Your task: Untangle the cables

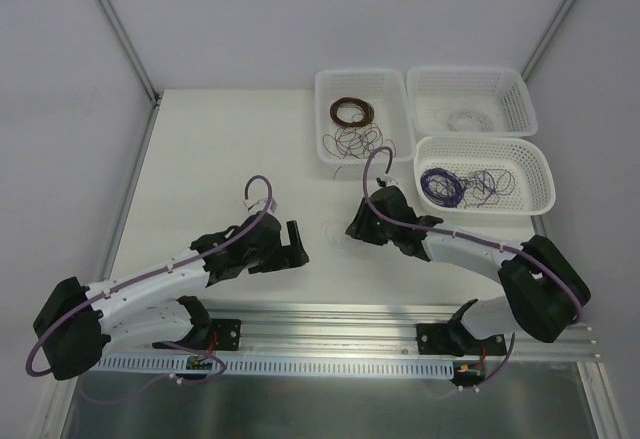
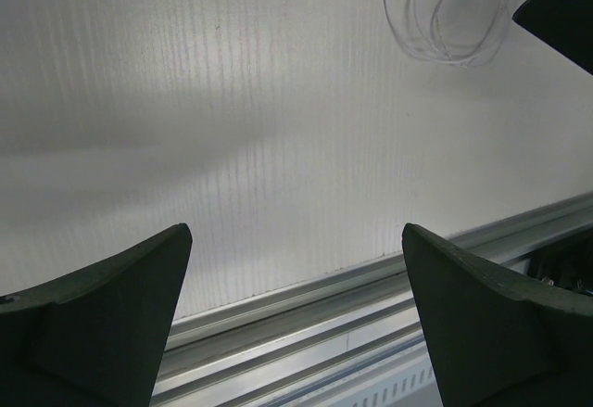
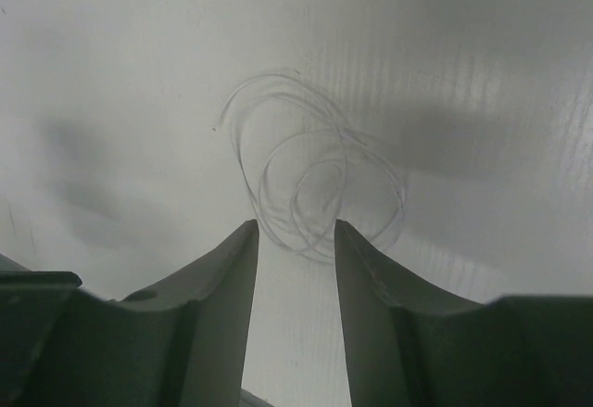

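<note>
Nothing legible so far: no lettering, label, brand or number shows on the table (image 1: 220,169) or the baskets (image 1: 322,119).

Far right on the bench (image 1: 220,159), a left basket (image 1: 320,119) and right basket (image 1: 522,99) stand side by side, a near basket (image 1: 542,174) before the latter. Cables (image 1: 360,142) lie in the left and near ones. A wire loop (image 3: 315,184) lies between left tool (image 1: 295,244) and right tool (image 1: 355,227).

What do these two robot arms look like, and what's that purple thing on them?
The left arm and right arm are white tube-like segments joined by chunky black housings. A purple cable runs along each, looping free near the wrist. The left gripper and right gripper are black, each with two wedge-shaped fingers.
</note>
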